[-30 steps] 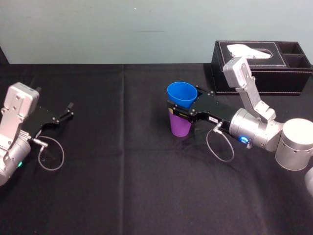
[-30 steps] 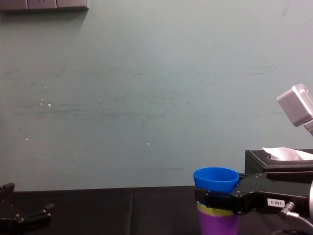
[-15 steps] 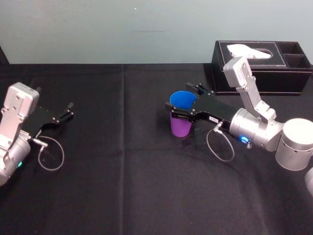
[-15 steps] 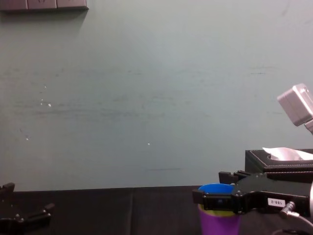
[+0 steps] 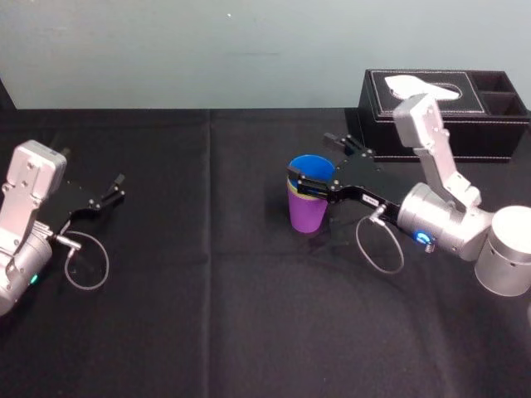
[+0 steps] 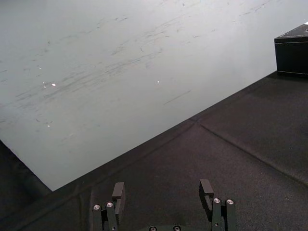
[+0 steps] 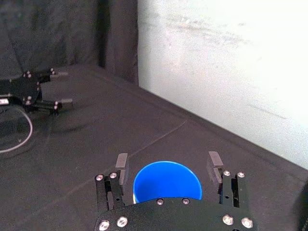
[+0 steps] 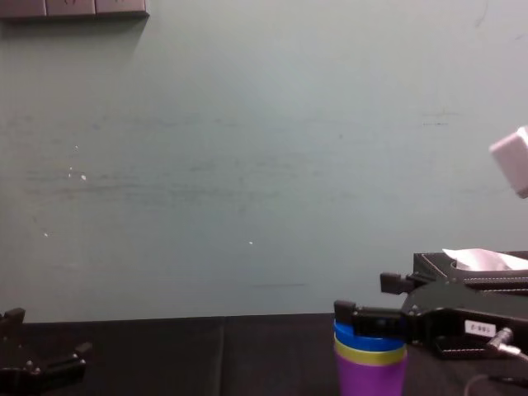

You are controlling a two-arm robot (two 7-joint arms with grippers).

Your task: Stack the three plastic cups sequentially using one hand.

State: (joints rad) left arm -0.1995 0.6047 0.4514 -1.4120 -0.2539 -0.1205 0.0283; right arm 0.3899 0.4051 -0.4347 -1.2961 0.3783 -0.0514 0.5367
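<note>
The right gripper (image 7: 167, 156) holds its fingers (image 7: 121, 169) spread on either side of the blue cup (image 5: 313, 168). This cup sits nested in the yellow-green cup (image 5: 304, 193) and purple cup (image 5: 305, 214), upright mid-tabletop (image 5: 207, 290). The left gripper (image 5: 119, 186), fingers spread, rests far left.

Nested upright on the black table (image 5: 207, 290): blue cup (image 5: 311, 166) inside yellow-green cup (image 8: 370, 353) inside purple cup (image 5: 306, 212).
</note>
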